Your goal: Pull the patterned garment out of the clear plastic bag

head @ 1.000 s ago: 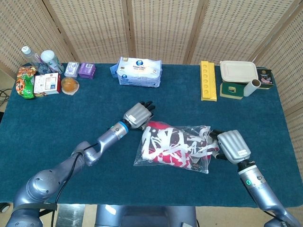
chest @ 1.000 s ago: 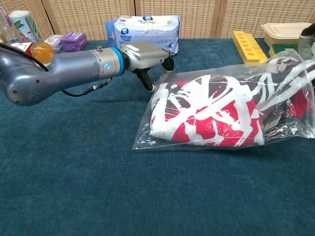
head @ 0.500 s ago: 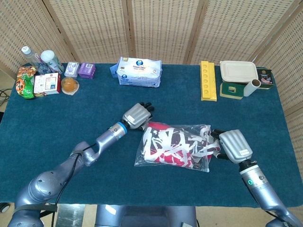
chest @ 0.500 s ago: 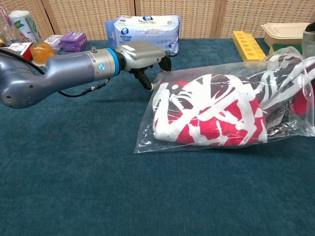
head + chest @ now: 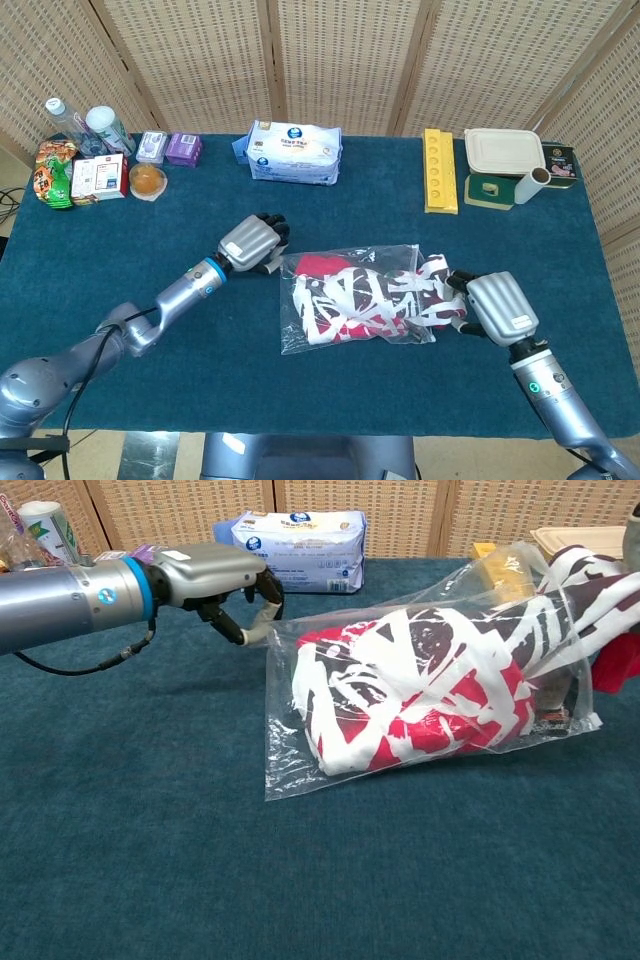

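Blue table cloth point(image 5: 120, 240) spreads wide, with open cloth toward 6 and 9 o'clock and boxes and packets lined along the far edge at 12. Mid-table lies the clear plastic bag point(image 5: 355, 300), the patterned garment point(image 5: 350, 295) inside and spilling from its mouth at 3 o'clock. Left hand point(image 5: 250, 243) pinches the bag's corner at 10 o'clock; right hand point(image 5: 500, 308) grips the spilled cloth.

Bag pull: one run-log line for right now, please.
left hand pinches bag corner | right hand grips shirt | shirt mostly inside
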You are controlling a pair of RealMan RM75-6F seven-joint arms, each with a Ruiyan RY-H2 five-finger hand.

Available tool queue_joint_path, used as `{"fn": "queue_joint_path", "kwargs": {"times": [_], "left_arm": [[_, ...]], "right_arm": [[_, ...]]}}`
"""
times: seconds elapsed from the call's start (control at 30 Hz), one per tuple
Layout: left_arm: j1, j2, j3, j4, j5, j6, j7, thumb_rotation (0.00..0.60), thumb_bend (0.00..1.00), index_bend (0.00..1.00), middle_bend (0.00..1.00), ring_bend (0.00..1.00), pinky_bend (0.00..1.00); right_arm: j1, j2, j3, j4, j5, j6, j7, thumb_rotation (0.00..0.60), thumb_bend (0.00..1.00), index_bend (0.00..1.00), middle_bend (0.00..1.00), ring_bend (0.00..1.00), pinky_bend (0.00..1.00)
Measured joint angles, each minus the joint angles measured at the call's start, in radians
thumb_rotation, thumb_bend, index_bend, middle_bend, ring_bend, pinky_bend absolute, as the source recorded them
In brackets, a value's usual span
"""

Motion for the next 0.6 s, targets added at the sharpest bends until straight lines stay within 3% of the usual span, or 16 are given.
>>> {"fn": "queue_joint_path", "kwargs": {"times": [0.6], "left_arm": [[0.152,0.217,0.033,-0.206,-0.007,0.098,0.035,0.600,0.47,0.64,0.44,0.29,0.34]], "right_arm": [[-0.019,0.034,0.029,-0.021,0.025,0.047,-0.007,0.600,0.47,0.68,0.52,0.69,0.71]]}}
